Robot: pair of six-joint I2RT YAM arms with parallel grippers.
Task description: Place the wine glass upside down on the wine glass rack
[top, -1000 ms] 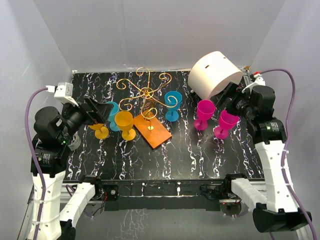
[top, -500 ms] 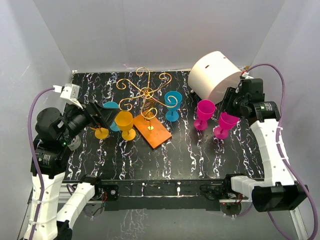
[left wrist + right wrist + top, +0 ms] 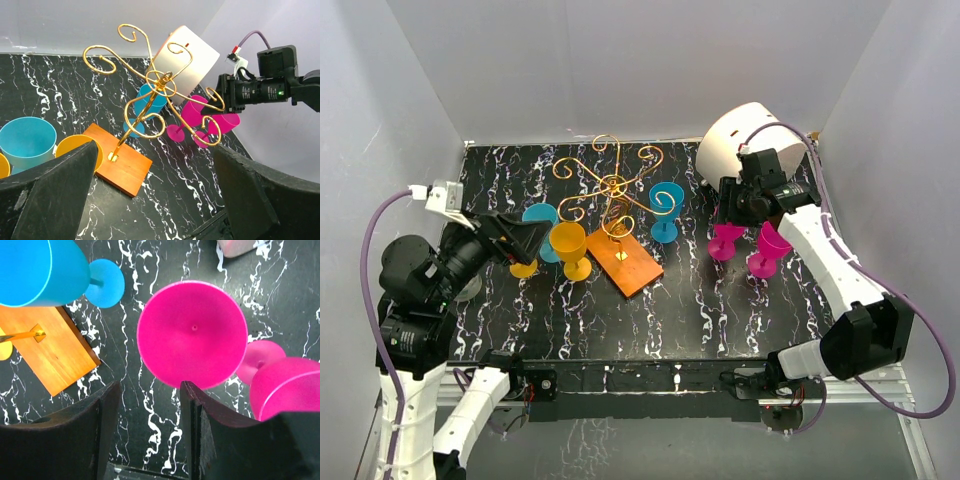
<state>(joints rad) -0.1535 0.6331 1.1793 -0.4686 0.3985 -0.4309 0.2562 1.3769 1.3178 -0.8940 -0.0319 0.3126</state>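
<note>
The wine glass rack (image 3: pixel 612 190), gold wire with curled arms on an orange base (image 3: pixel 625 262), stands mid-table with nothing hanging on it; the left wrist view shows the rack (image 3: pixel 160 85) too. Two magenta wine glasses stand upright to its right. My right gripper (image 3: pixel 732 212) hovers over the left magenta glass (image 3: pixel 727 243). From the right wrist I look down into that glass (image 3: pixel 192 332); my right gripper (image 3: pixel 148 390) is partly open beside its rim, with only table between the fingers. My left gripper (image 3: pixel 525 240) is wide open and holds nothing.
Two yellow glasses (image 3: pixel 570 245) and a blue glass (image 3: pixel 542 218) stand left of the rack, close to my left gripper. Another blue glass (image 3: pixel 666 205) stands right of the rack. The second magenta glass (image 3: pixel 770 250) is at the right, and a big white cylinder (image 3: pixel 750 150) is at the back right.
My right arm has swung left from beside the right magenta glass to over the left one, and its jaws have narrowed. The left arm has shifted slightly.
</note>
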